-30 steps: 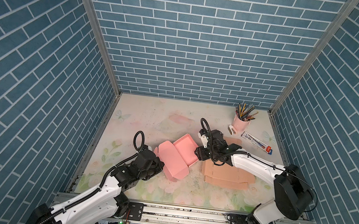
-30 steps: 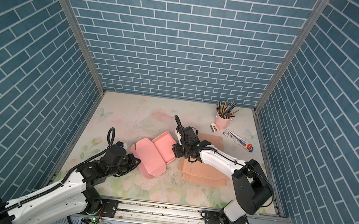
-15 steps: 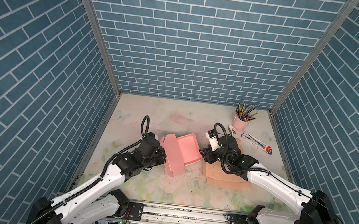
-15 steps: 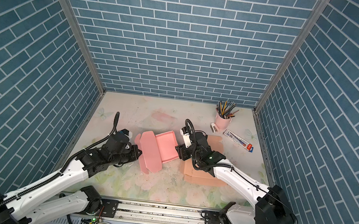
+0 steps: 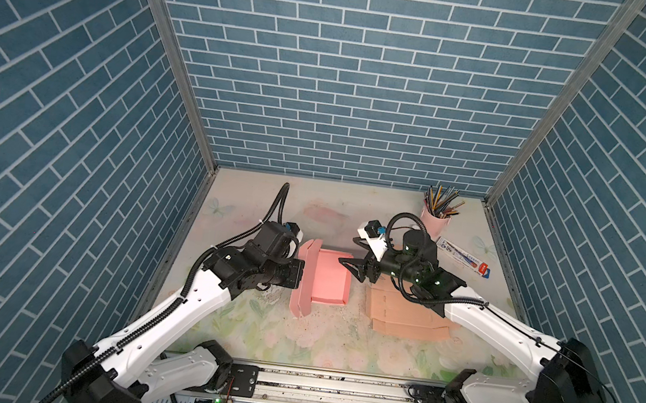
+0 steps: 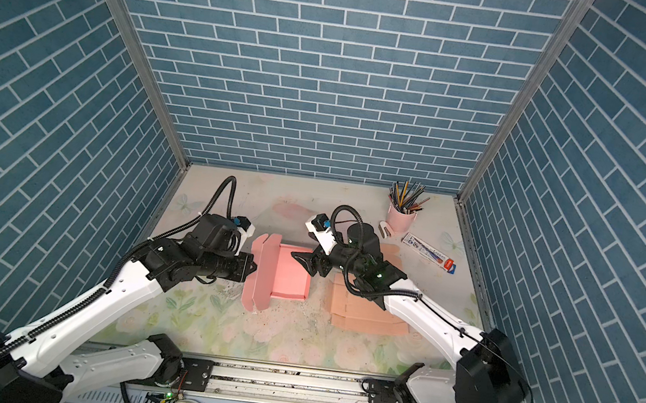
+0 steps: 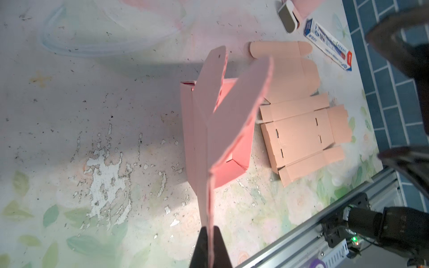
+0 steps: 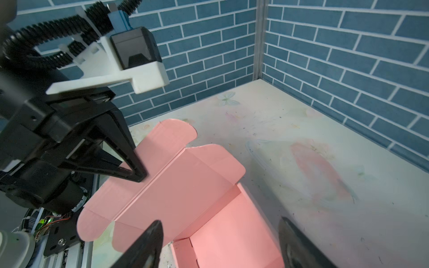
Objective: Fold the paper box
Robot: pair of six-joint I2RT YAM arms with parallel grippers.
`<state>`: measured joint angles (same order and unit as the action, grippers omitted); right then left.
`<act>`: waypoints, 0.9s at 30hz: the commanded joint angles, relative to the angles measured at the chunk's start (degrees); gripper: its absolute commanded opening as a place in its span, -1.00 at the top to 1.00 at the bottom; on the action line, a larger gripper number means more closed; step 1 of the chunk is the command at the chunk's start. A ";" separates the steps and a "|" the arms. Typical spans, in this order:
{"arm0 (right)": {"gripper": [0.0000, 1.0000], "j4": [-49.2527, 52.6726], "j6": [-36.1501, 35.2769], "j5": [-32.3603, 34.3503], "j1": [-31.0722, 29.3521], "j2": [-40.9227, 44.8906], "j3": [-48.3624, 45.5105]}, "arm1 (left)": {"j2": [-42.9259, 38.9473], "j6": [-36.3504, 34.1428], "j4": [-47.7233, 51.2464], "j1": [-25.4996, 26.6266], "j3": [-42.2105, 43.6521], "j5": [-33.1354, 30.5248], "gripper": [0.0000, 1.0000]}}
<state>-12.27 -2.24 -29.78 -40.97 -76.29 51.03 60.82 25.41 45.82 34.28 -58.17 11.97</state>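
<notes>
Left hand (image 5: 299, 274): shut flat on the lid (image 5: 304, 292) of the box (image 5: 330, 274), pinching the card from the left, about halfway along it. The left wrist view shows both tips closed on the thin edge.

Box: pink paper, mid-table (image 5: 295, 341), slightly left of centre. The tray sits flat with its mouth up. Long axis runs near to far. The lid is hinged on the left long side and stands close to upright, free edge up. Rounded tuck flaps at the lid's near and far ends are not yet folded in.

Right hand (image 8: 220, 221): wide open, nothing gripped. It hovers at the tray's far-right corner, pointing left, one finger on each side of that corner. Cannot tell whether a tip touches the wall.

Right of the box, apart from it: a flat tan blank (image 5: 408, 313) under the right forearm. Far right: pencil cup (image 5: 433, 224), small carton (image 5: 463, 258).

Handling, as judged: light thin card, stiff across a panel and weak at the creases. It should swing freely on the hinge, but it will dent or buckle under a hard pinch. The empty tray is likely to skate on the table when the lid is pushed right. Best hold is the lid's free edge near mid-length, as now, so it closes square. The tray's right wall wants steadying. The end flaps need tucking inside the short walls, and they may snag.
</notes>
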 commanded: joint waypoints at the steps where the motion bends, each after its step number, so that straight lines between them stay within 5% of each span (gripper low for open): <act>1: -0.56 -0.62 -8.72 -11.13 1.94 -3.18 3.85 | 0.87 -7.00 7.11 0.25 -3.01 2.30 1.00; 8: -0.40 5.85 -19.39 -20.86 3.36 -9.81 8.81 | 3.13 -9.09 9.16 2.82 -5.52 1.64 1.00; 27: -0.30 13.01 -25.58 -22.65 -0.66 -21.30 17.46 | 5.09 -10.28 8.71 3.51 -5.80 0.25 1.00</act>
<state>-0.97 -23.68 -50.70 -40.86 -96.71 67.16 65.43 16.45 53.30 37.45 -62.43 12.93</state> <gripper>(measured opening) 0.659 0.055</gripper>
